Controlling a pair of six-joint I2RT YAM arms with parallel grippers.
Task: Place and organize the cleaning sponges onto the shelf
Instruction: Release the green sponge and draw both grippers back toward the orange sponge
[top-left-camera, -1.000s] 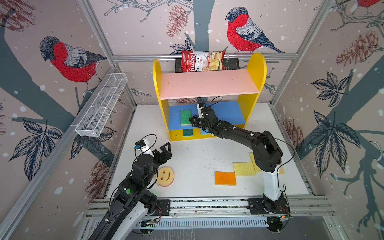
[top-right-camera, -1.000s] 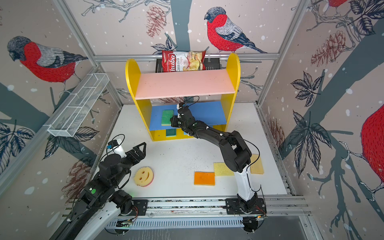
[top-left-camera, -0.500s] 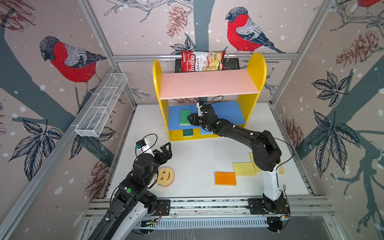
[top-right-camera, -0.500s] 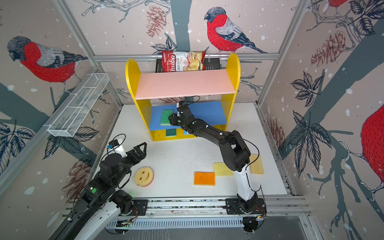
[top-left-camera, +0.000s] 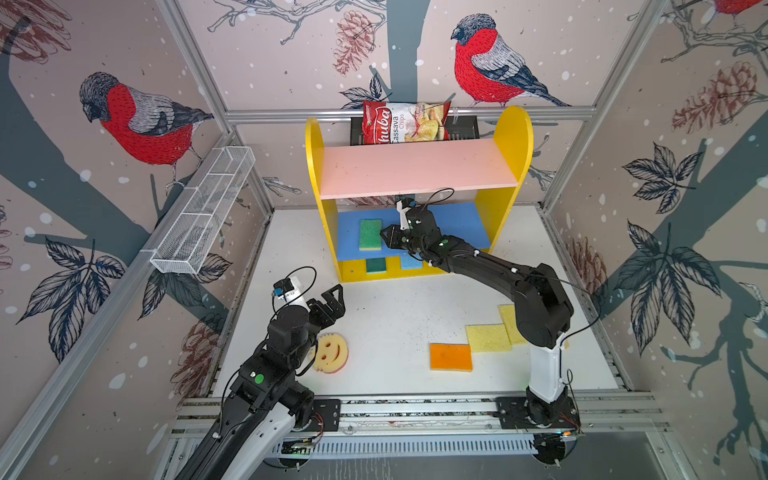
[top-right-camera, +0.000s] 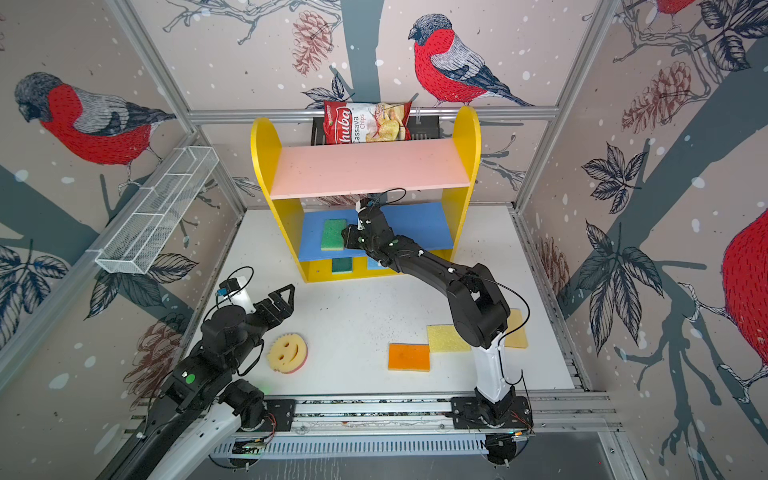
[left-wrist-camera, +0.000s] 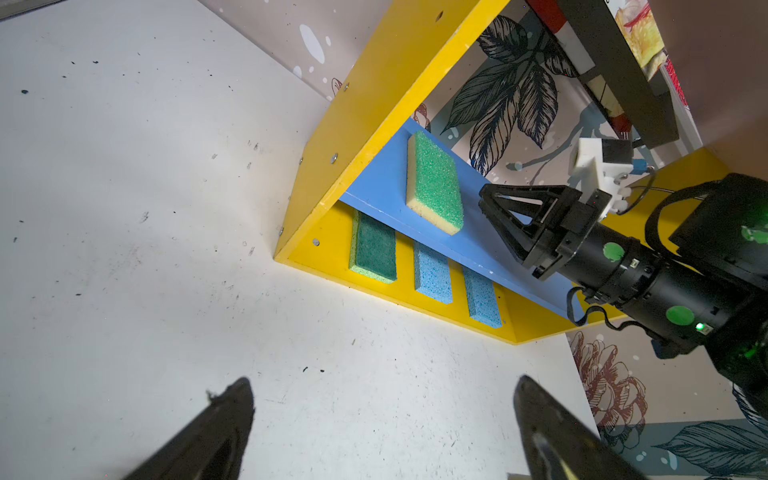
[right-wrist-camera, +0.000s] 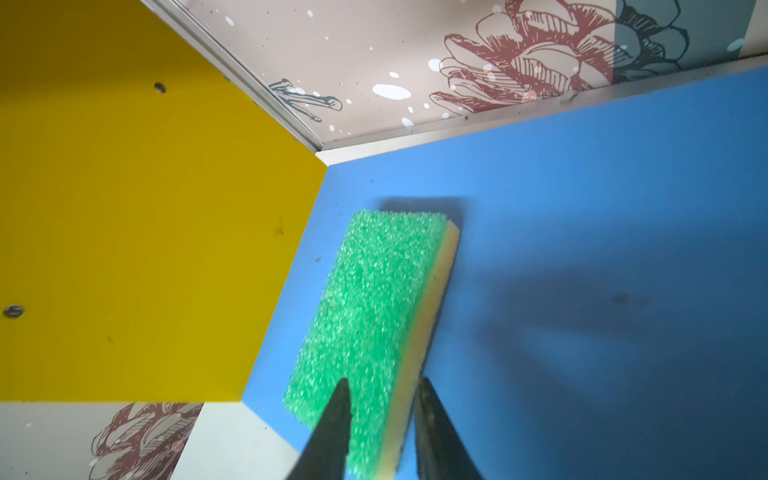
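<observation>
White table (top-left-camera: 395, 307), walls papered with red-breasted birds and pine cones: at the back stands the shelf (top-left-camera: 513, 137), yellow-sided, with a pink top board (top-left-camera: 415, 168) lying bare and a red-and-white chips bag (top-left-camera: 405, 122) propped in a black basket (top-left-camera: 465, 126) behind it. A white wire basket (top-left-camera: 203, 212) hangs on the left wall. On the blue middle board (top-left-camera: 461, 224) a green sponge (top-left-camera: 370, 235) lies flat near the left side panel, scouring face up. The right gripper (top-left-camera: 384, 235) reaches in under the pink board, its tips just beside the sponge's long edge; in the right wrist view its fingers (right-wrist-camera: 343, 399) stand narrowly parted with nothing clamped between them. On the yellow base (left-wrist-camera: 332, 232) below, a dark green sponge (left-wrist-camera: 374, 251), a light blue sponge (left-wrist-camera: 433, 274) and a second light blue sponge (left-wrist-camera: 482, 297) sit in a row. The left gripper (top-left-camera: 334, 303) hangs over bare table at front left, fingers spread wide and empty, near a round smiley-face sponge (top-left-camera: 330, 352). At front right an orange sponge (top-left-camera: 451, 356) and a yellow sponge (top-left-camera: 488, 337) lie corner to corner on the table, with a tan sponge (top-right-camera: 517, 330) partly hidden behind the right arm.
</observation>
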